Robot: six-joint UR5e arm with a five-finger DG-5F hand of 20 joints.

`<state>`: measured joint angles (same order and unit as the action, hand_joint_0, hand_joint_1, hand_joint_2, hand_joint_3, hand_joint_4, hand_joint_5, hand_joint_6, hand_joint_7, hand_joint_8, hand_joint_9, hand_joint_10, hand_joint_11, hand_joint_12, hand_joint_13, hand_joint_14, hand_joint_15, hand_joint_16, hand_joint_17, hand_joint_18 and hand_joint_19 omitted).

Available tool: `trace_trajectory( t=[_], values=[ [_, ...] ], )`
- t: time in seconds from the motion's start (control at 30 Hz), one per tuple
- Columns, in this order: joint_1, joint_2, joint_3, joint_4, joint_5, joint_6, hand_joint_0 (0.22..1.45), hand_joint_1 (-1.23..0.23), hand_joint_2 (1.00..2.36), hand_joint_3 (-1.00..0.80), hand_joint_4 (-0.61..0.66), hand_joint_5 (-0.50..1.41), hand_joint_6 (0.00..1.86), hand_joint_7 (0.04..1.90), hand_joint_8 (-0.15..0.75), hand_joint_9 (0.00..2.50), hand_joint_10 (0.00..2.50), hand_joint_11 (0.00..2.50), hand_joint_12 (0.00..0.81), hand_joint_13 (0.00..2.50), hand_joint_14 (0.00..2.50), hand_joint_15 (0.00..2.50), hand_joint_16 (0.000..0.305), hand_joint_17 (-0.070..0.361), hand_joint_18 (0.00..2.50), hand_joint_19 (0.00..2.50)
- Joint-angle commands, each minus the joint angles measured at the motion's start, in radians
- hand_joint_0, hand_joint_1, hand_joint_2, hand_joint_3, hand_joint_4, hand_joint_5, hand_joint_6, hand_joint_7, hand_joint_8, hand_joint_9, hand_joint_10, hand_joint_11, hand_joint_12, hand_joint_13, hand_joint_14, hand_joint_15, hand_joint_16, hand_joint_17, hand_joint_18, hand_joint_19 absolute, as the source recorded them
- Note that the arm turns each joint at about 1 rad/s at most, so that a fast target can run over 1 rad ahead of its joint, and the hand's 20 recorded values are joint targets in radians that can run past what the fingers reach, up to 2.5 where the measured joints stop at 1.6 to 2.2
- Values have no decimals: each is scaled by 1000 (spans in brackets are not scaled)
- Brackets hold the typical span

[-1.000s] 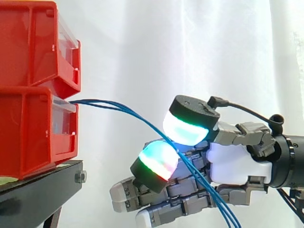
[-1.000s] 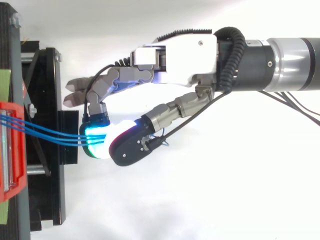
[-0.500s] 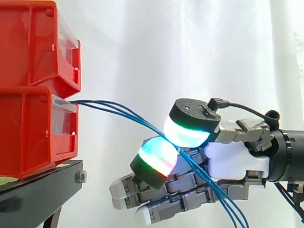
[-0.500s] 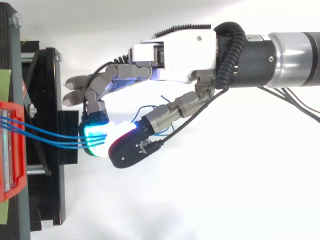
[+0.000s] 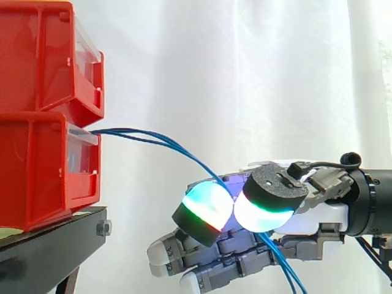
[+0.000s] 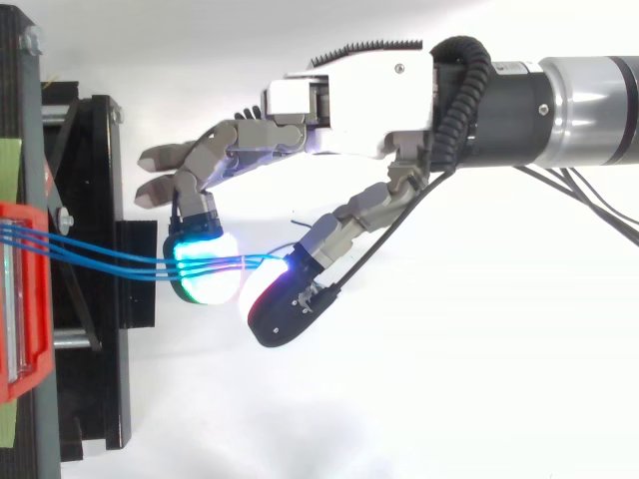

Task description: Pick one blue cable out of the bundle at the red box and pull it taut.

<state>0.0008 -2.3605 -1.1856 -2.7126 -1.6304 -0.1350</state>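
White curtain [image 5: 245,73] hangs behind the work, and at the left two red bins sit stacked on a black stand [image 5: 49,245], the upper red bin [image 5: 37,55] resting on the red box [image 5: 37,171] below it. From the front of the red box the blue cables [image 6: 140,267] come out as a small bundle, run level for a short way, then slope down to the right toward the robot.

In the top view the arm [image 6: 579,105] reaches in level from the right edge, with the hand [image 6: 349,95] stretched out toward the stand. Most of its fingers [image 6: 175,170] lie nearly straight, pointing left at the stand and stopping short of it. One finger is bent, so its cyan-glowing pad [image 6: 205,271] sits under the strands. The thumb is folded across, and its black-backed pad [image 5: 269,202] lies close beside that fingertip.

The hand is closed in a pinch, with the blue cables passing between the two glowing pads. How many strands are actually caught cannot be told. In the side view they reappear below the thumb and trail down to the bottom edge. The stretch between box and hand curves gently, not in a straight line.
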Motion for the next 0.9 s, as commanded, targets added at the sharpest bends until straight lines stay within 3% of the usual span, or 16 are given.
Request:
trace_trajectory(
  t=[0.0,0.1,0.17,0.37,0.6,0.77,0.87],
  values=[
    [-1,1,1,-1,1,0,590,-914,1000,-500,164,-166,913,906,312,339,0,7,315,86,0,0,51,114,259,0],
    [-1,1,1,-3,0,0,485,-797,1000,-500,181,-160,914,882,333,331,1,0,330,73,0,0,56,126,249,23],
    [-2,1,1,-4,0,0,478,-760,1000,-500,188,-157,911,888,340,335,1,0,332,75,0,0,57,127,248,36],
    [-2,1,1,-13,-6,-2,582,-624,1003,-449,165,-152,904,925,322,353,0,0,300,76,0,0,51,115,213,64],
    [-2,4,1,-13,-9,-2,598,-730,1014,-236,146,-148,913,960,320,357,0,4,301,99,0,0,50,112,233,53],
    [-4,4,1,-13,-9,-3,629,-811,1016,-189,132,-148,916,964,324,376,0,18,305,118,0,0,50,112,276,32],
    [-7,3,1,-18,-8,-11,673,-870,1015,-206,99,-149,913,1075,329,384,0,19,308,129,0,0,50,112,296,9]
  ],
)
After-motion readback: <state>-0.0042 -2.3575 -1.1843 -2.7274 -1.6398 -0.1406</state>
